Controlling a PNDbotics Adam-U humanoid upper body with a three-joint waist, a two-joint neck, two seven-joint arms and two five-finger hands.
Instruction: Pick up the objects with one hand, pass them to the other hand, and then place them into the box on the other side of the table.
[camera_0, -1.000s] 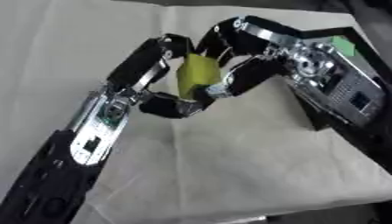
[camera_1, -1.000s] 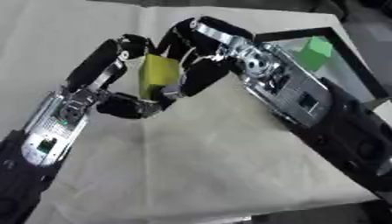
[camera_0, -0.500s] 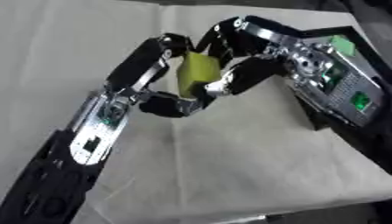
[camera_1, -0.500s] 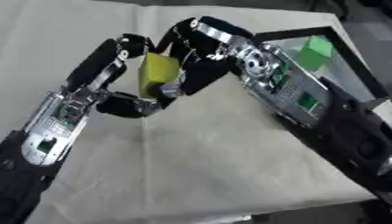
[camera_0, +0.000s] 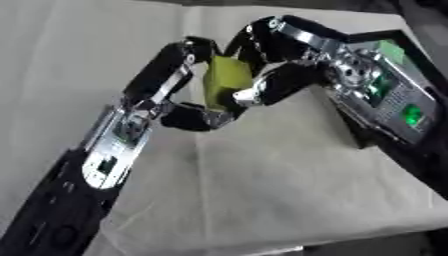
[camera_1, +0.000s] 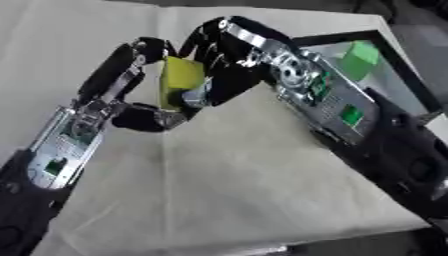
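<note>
A yellow-green block (camera_0: 223, 81) hangs above the middle of the cloth-covered table, held between both hands. My left hand (camera_0: 171, 67) comes up from the lower left, its fingers curled over the block's left side and its thumb (camera_0: 199, 118) curled beneath it. From the right, my right hand (camera_0: 278, 46) wraps over the block's top and right side, with its thumb (camera_0: 278, 86) pressed against the front. The block's back is hidden by the fingers.
A black-rimmed box (camera_1: 343, 36) stands at the table's right edge with a green object (camera_1: 359, 56) inside; my right forearm crosses over its near part. Cream cloth (camera_0: 262, 180) covers the table, whose front edge runs along the bottom.
</note>
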